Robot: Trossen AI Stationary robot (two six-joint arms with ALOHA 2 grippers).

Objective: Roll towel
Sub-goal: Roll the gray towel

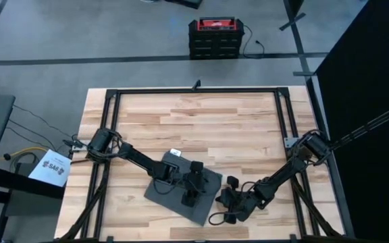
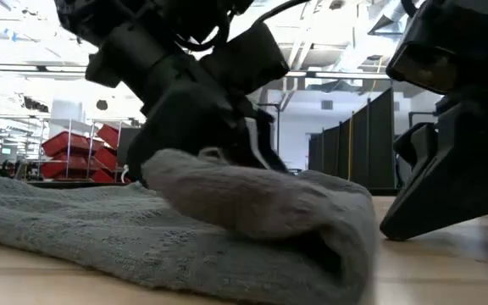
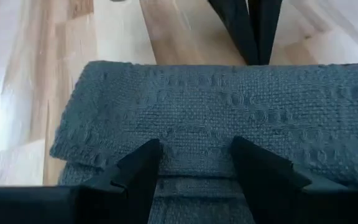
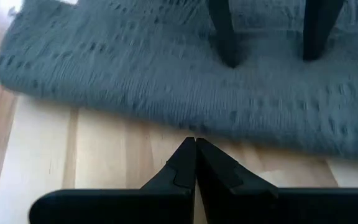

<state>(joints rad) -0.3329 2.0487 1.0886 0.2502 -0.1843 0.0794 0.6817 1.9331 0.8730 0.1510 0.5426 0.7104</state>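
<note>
The dark grey towel (image 1: 171, 197) lies aslant on the near middle of the wooden table, with a white tag (image 1: 174, 153) at its far edge. Its right part is folded over into a thick, rounded edge (image 2: 312, 212). My left gripper (image 1: 189, 196) (image 3: 194, 152) stands open over the towel's middle, near this fold. My right gripper (image 1: 223, 200) (image 4: 195, 146) is shut and low over the table, right beside the towel's right edge (image 4: 166, 115). The left arm hides the towel's far part in the low view. My left gripper sets both open fingertips (image 4: 229, 57) down on the towel's top layer (image 3: 194, 134), slanting down from the table's left, with the cloth between them lying flat and slack. My right gripper's shut tips stand at the towel's folded right edge; I cannot tell whether they touch it.
Black frame rails (image 1: 198, 90) run along the table's far and side edges. A black and red case (image 1: 213, 37) stands on the floor beyond the far edge. A white sheet (image 1: 53, 167) lies off the table's left side. Bare wood (image 1: 201, 121) fills the far half.
</note>
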